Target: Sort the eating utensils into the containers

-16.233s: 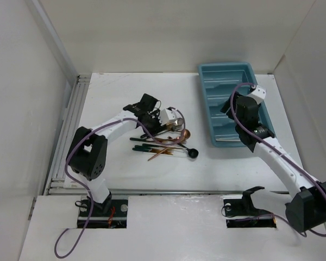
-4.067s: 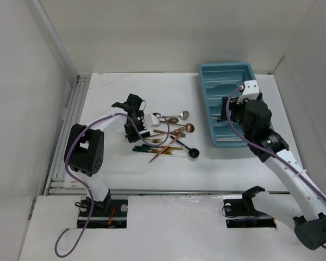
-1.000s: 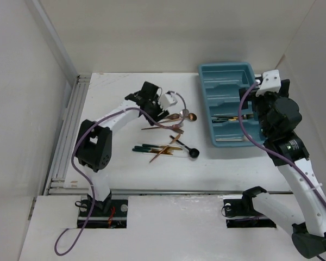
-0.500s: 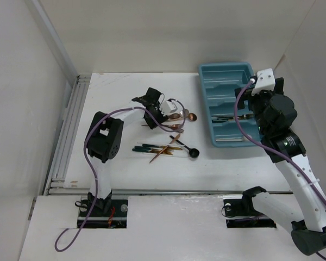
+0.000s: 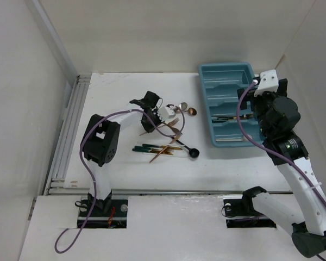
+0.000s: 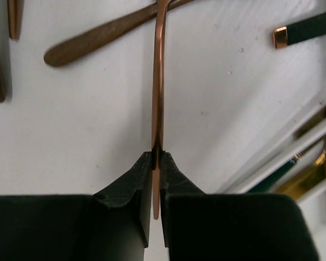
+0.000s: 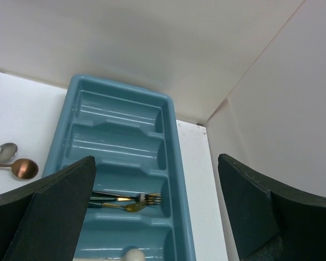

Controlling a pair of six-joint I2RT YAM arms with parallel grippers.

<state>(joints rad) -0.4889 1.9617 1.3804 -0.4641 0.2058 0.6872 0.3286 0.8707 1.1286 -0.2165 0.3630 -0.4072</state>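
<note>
The left pincer (image 6: 156,155) has closed, pinching the copper utensil (image 6: 158,81) between its tips.

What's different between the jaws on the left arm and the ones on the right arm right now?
The left arm has its jaws pinched shut on a thin copper utensil; the right arm has its jaws spread wide, holding nothing. The left arm's jaws sit low by the loose utensils on the table; the right arm's hang above the teal tray. Both pairs are black.
</note>
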